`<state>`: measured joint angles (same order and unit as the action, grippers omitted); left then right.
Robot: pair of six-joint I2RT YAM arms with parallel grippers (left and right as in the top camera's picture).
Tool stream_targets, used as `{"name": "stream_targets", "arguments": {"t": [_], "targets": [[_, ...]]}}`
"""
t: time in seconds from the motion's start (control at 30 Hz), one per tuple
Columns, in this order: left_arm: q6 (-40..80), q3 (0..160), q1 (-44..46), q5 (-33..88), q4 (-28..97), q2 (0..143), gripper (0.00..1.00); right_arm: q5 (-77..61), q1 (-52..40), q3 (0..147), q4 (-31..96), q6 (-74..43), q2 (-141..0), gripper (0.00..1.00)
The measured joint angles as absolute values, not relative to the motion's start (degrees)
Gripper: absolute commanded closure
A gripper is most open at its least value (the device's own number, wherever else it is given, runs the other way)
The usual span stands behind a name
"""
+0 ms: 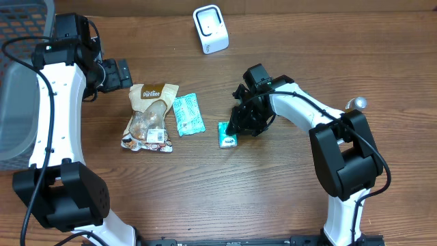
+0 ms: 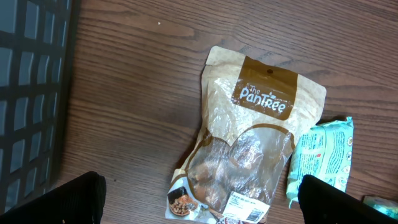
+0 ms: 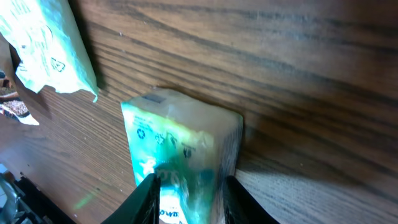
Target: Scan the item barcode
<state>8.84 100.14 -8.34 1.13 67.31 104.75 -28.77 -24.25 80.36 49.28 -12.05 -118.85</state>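
At the far left edge of the bench (image 1: 273, 205) sits a grey mesh basket (image 1: 17, 102). Just inside it the left hand (image 1: 123, 72) hovers with its fingers spread as wide as they go and nothing between them, poised above the top edge of a clear-windowed snack pouch marked "The Pantree" (image 1: 147, 116). Touching the pouch's right side lies a mint-green wipes-style packet (image 1: 187, 114), flat on the wood.

Further right is the task's thing, a small teal and white packet (image 1: 227, 134), lying on the bench near the middle. The right hand (image 1: 240, 125) is down on it: in the right wrist view the small teal and white packet (image 3: 183, 155) sits between the two fingertips (image 3: 147, 199), which stand narrowed against its sides, so it looks gripped or very nearly so, though it has not left the wood.

It reads as light, soft and film-wrapped, likely to squash and to slip if pinched hard. A hold across the narrow sides near the middle seems best, leaving the printed faces clear for the barcode.

Behind, near the top edge, stands the white barcode scanner (image 1: 210, 29), well apart from the packet.
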Motion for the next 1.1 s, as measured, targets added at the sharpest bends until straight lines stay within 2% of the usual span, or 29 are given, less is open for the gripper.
{"name": "stream_targets", "arguments": {"t": [0.43,0.53,0.63,0.7,0.93,1.1], "targets": [[8.84,100.14,-8.34,1.13,67.31,104.75,0.0,-25.52,-24.12,77.87,43.77,-14.72,-118.85,0.76],[8.84,100.14,-8.34,1.1,67.31,104.75,0.01,-27.11,-23.77,77.71,43.97,-15.2,-118.83,0.96],[8.84,100.14,-8.34,1.1,67.31,104.75,0.01,-29.41,-22.87,77.58,45.32,-15.03,-118.83,0.96],[8.84,100.14,-8.34,1.13,67.31,104.75,0.0,-31.88,-21.56,77.19,46.04,-13.43,-118.83,0.96],[8.84,100.14,-8.34,1.13,67.33,104.75,0.0,-53.98,-11.25,76.38,47.72,-4.27,-116.66,0.96],[8.84,100.14,-8.34,1.13,67.31,104.75,0.01,-67.77,-4.01,76.38,54.61,3.81,-111.13,0.96]]}}
